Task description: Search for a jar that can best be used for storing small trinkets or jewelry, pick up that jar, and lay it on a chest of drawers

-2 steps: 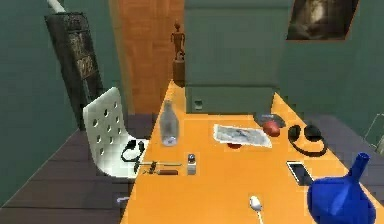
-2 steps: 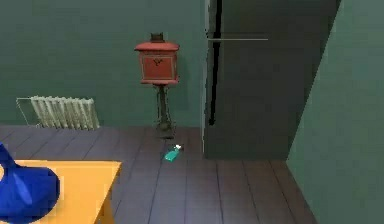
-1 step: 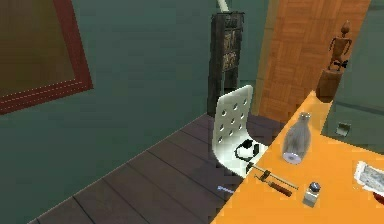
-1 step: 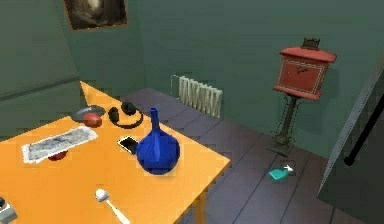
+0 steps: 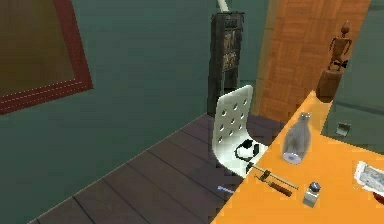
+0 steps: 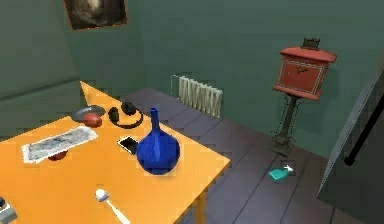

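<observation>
An orange table (image 5: pixel 338 150) carries a clear glass bottle (image 5: pixel 295 138) and, nearer the camera, a small capped container (image 5: pixel 312 192). It may be the jar, though it is too small to be sure. A bar clamp lies just left of it. A white perforated chair (image 5: pixel 232 125) stands at the table's edge, and a wooden statuette (image 5: pixel 338 60) stands beyond by the orange door. In the arm side view the same tabletop (image 6: pixel 60 190) holds a blue long-necked vase (image 6: pixel 157 148), a newspaper (image 6: pixel 58 143), a phone (image 6: pixel 129 144), a grey plate with a round red thing on it and a spoon (image 6: pixel 110 205). On the dark plank floor beyond are a radiator (image 6: pixel 200 95) and a red box on a post (image 6: pixel 305 72). The gripper's state cannot be told.
</observation>
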